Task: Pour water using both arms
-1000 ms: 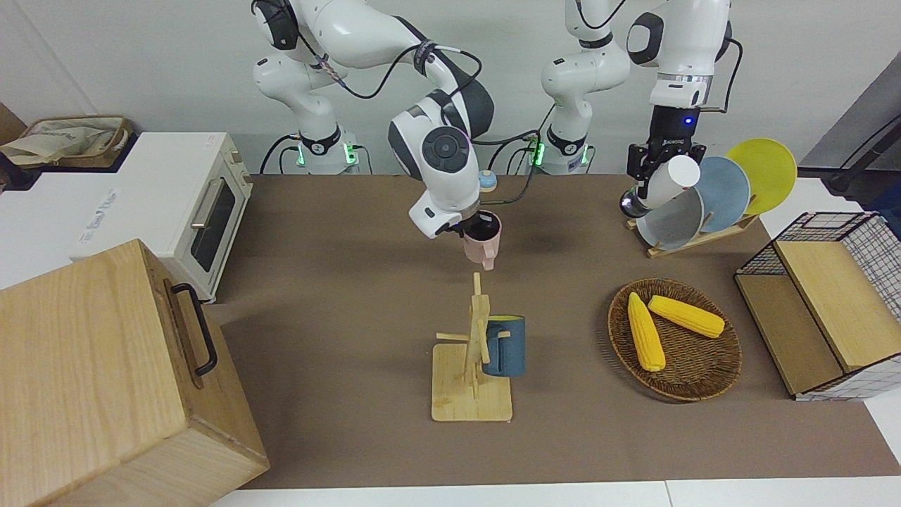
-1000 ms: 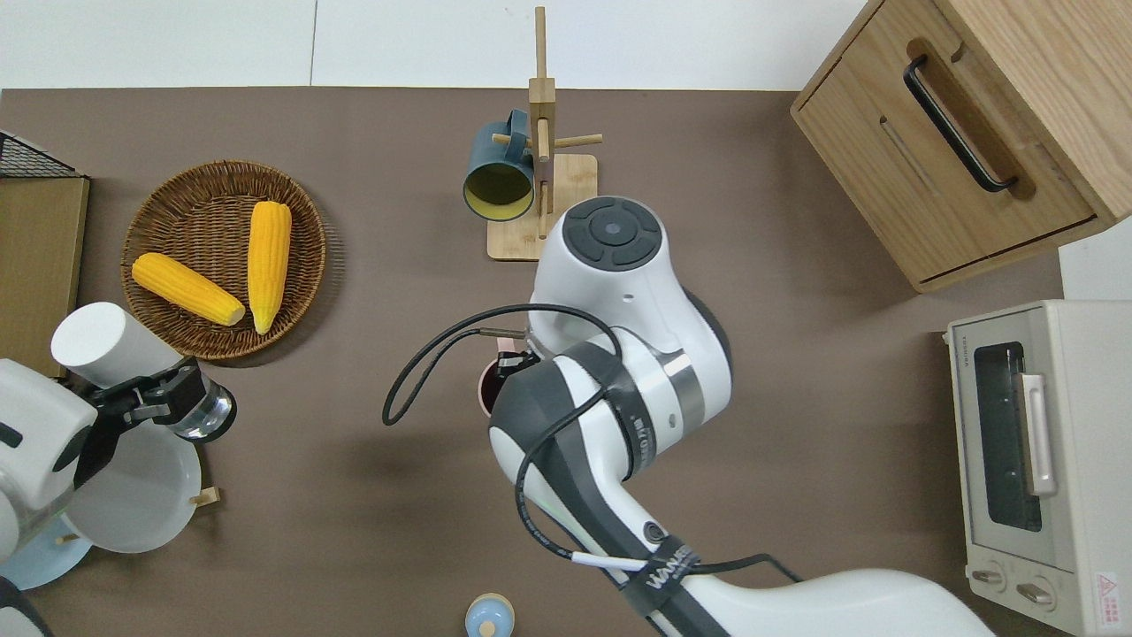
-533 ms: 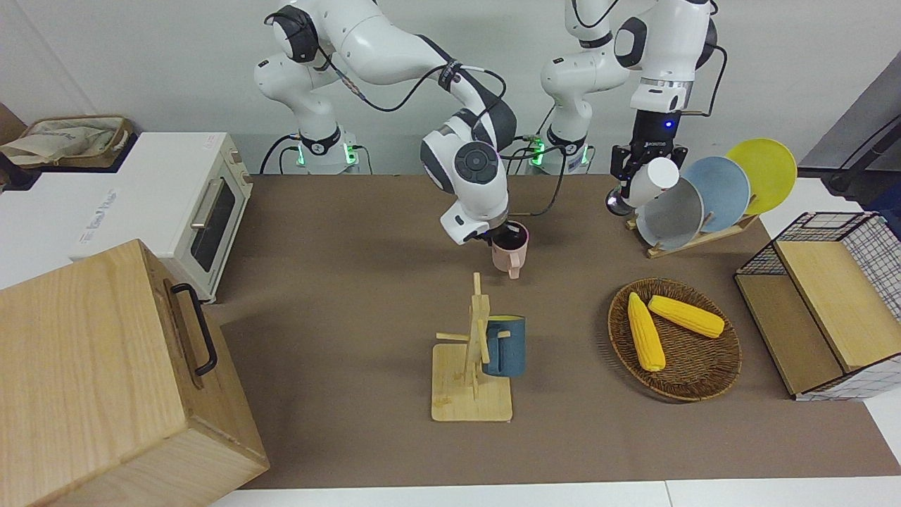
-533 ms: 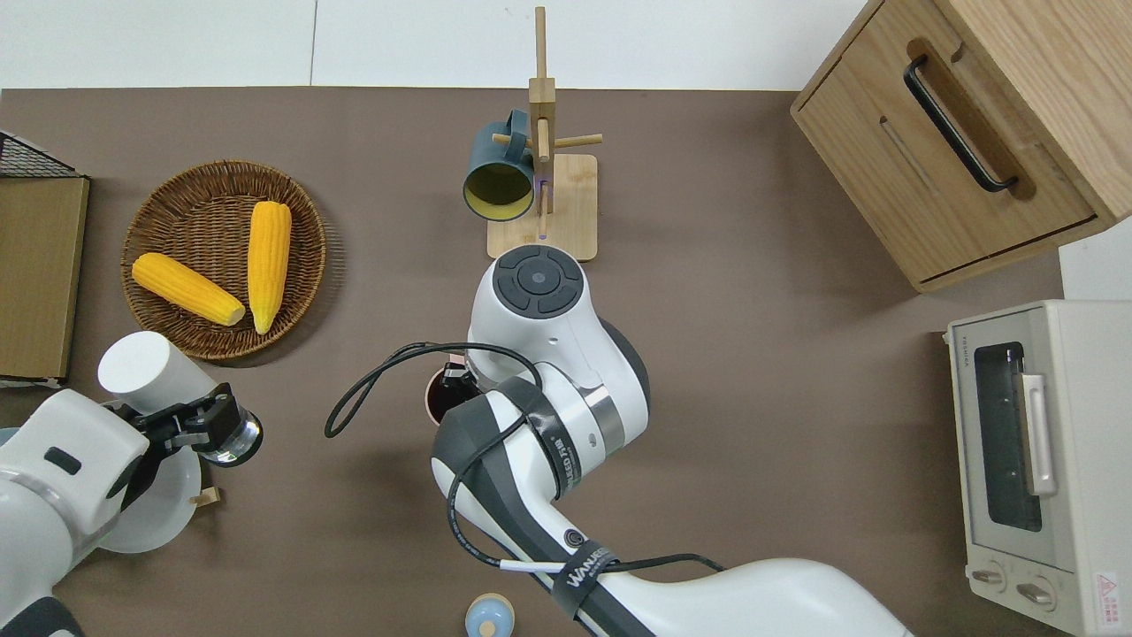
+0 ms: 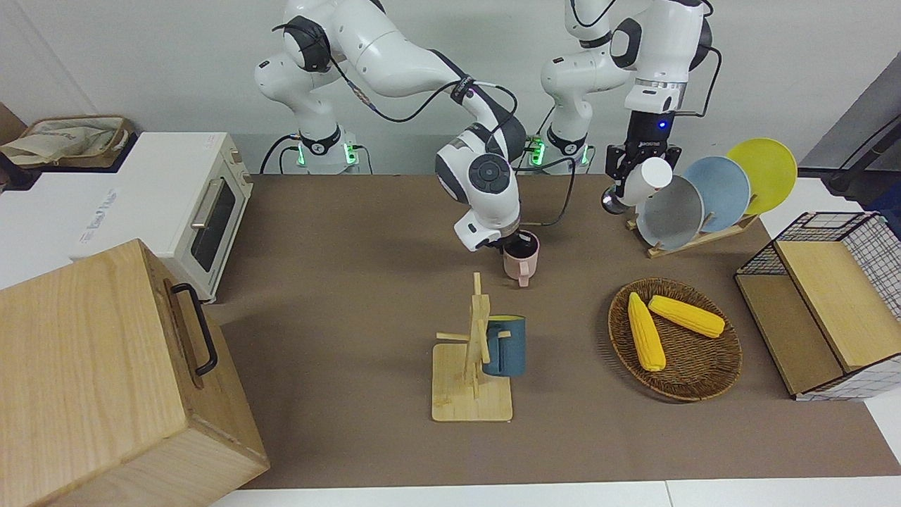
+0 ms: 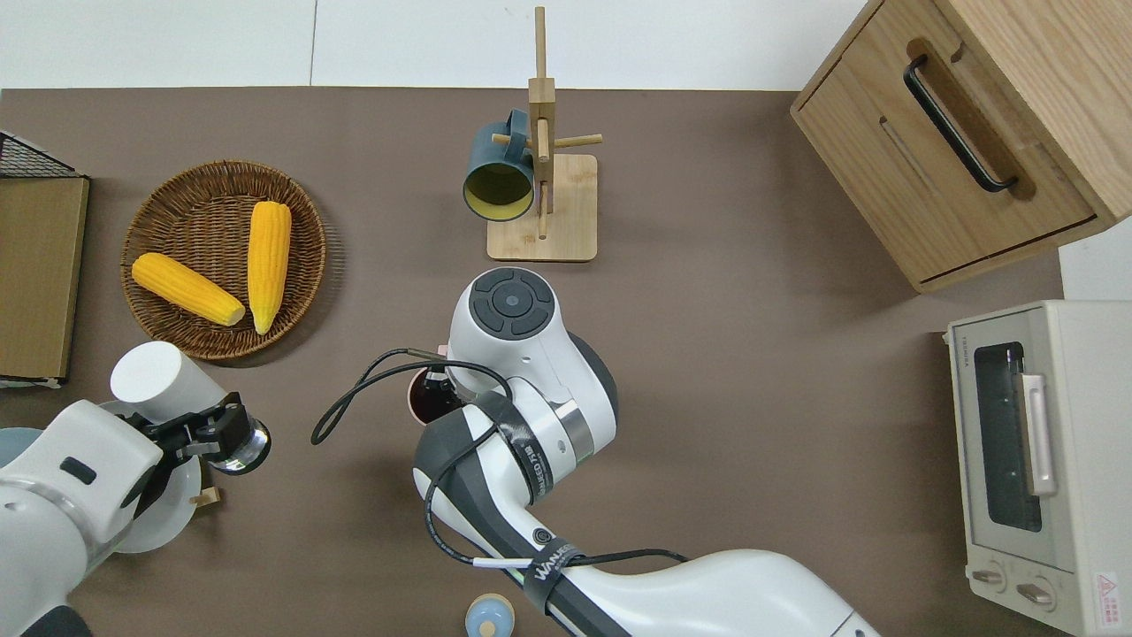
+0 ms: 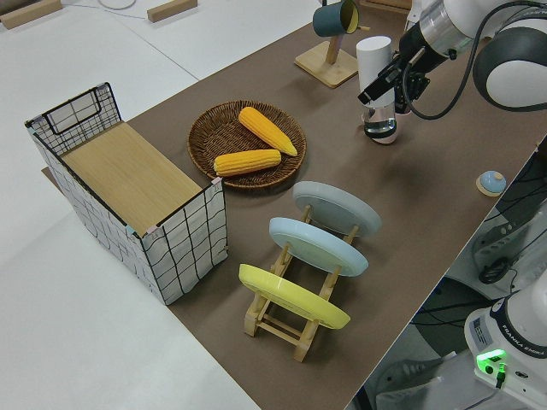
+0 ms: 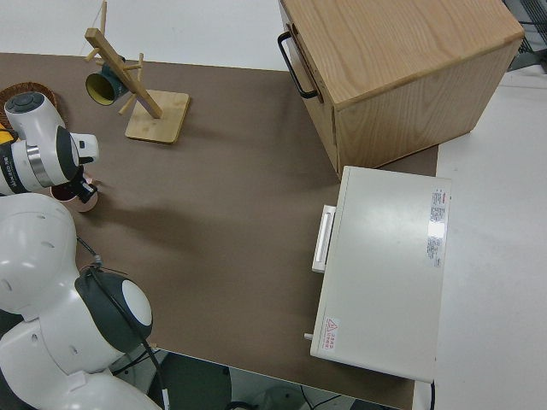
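Observation:
My right gripper (image 5: 513,243) is shut on the rim of a pink mug (image 5: 521,262) and holds it upright, low over the middle of the brown mat. The mug also shows in the overhead view (image 6: 423,403) and the right side view (image 8: 72,196). My left gripper (image 6: 209,428) is shut on a white bottle with a shiny base (image 6: 159,379), tilted, over the mat beside the plate rack. The bottle also shows in the front view (image 5: 642,184) and the left side view (image 7: 376,81). Mug and bottle are well apart.
A wooden mug tree (image 5: 470,384) with a blue mug (image 5: 505,346) stands farther from the robots than the pink mug. A wicker basket (image 5: 704,380) holds two corn cobs. There are also a plate rack (image 5: 704,201), a wire crate (image 5: 830,303), a wooden cabinet (image 5: 105,380) and a toaster oven (image 5: 190,204).
My right arm has carried the pink mug toward the left arm's end and lower. My left arm has brought the bottle toward the middle of the table.

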{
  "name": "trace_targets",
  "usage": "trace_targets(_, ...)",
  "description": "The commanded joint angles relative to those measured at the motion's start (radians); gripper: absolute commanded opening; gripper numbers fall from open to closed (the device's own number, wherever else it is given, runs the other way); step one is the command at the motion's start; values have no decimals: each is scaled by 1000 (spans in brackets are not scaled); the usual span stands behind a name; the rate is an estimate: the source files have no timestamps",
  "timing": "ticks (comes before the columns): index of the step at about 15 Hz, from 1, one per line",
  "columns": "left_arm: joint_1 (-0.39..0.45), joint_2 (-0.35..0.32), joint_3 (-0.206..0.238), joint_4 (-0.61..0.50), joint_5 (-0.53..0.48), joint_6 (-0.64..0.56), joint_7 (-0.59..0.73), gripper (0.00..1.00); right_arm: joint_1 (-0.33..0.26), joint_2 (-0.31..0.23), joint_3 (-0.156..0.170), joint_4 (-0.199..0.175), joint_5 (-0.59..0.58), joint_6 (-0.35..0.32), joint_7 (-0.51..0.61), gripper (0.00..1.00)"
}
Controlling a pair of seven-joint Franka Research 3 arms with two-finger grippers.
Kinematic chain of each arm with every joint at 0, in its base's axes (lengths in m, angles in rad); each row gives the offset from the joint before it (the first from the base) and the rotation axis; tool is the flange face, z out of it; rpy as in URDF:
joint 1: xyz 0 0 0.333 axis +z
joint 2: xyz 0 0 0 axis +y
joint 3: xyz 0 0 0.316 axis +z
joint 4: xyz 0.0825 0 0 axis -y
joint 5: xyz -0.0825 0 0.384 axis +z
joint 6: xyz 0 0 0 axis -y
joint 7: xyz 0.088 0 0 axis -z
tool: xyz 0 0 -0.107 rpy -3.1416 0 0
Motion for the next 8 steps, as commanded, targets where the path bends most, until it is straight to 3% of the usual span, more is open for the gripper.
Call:
trace_targets(1, -33, -41, 9, -20, -11, 10, -8, 0, 3, 31, -8, 51, 8, 5, 13, 990)
trace_targets(4, -46, -43, 9, -23, -11, -24, 0, 0, -7, 23, -11, 113, 8, -92, 32, 992)
trace_targets(8, -68, -51, 9, -23, -11, -64, -9, 0, -30, -34, -14, 119, 23, -146, 38, 992)
